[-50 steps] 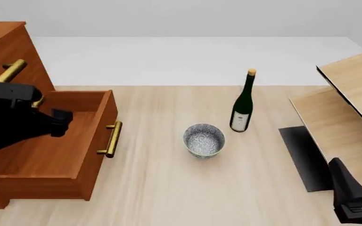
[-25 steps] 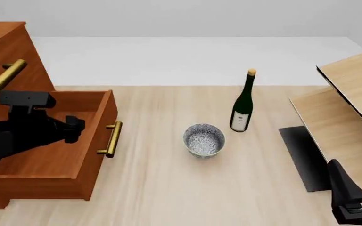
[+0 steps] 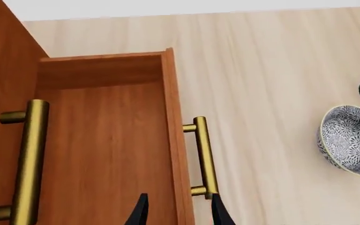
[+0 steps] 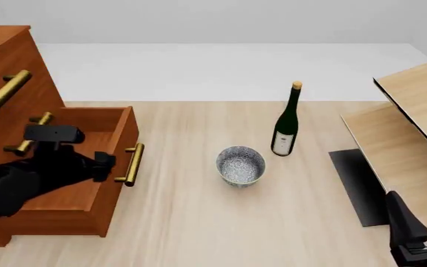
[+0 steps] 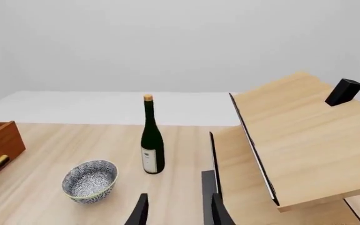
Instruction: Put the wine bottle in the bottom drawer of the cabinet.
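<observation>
The wine bottle (image 4: 286, 125) stands upright on the table, dark green with a tan cork and white label; it also shows in the right wrist view (image 5: 150, 140). The cabinet (image 4: 6, 61) is at the left with its bottom drawer (image 4: 117, 146) pulled open and nothing in it (image 3: 105, 140). My left gripper (image 4: 104, 161) is open and hovers over the drawer's front wall, beside its brass handle (image 3: 204, 159); its fingers (image 3: 141, 212) straddle that wall. My right gripper (image 4: 417, 196) is open and holds nothing, low at the front right, well short of the bottle.
A grey speckled bowl (image 4: 240, 165) sits between the drawer and the bottle. Pale light-wood furniture (image 4: 413, 128) with a black mat (image 4: 358, 183) fills the right side. Two upper brass handles (image 4: 6, 92) jut from the cabinet above my left arm.
My left arm has moved right and down, from over the drawer's back to its front wall by the handle. The right gripper has sunk slightly. Bottle and bowl have not moved.
</observation>
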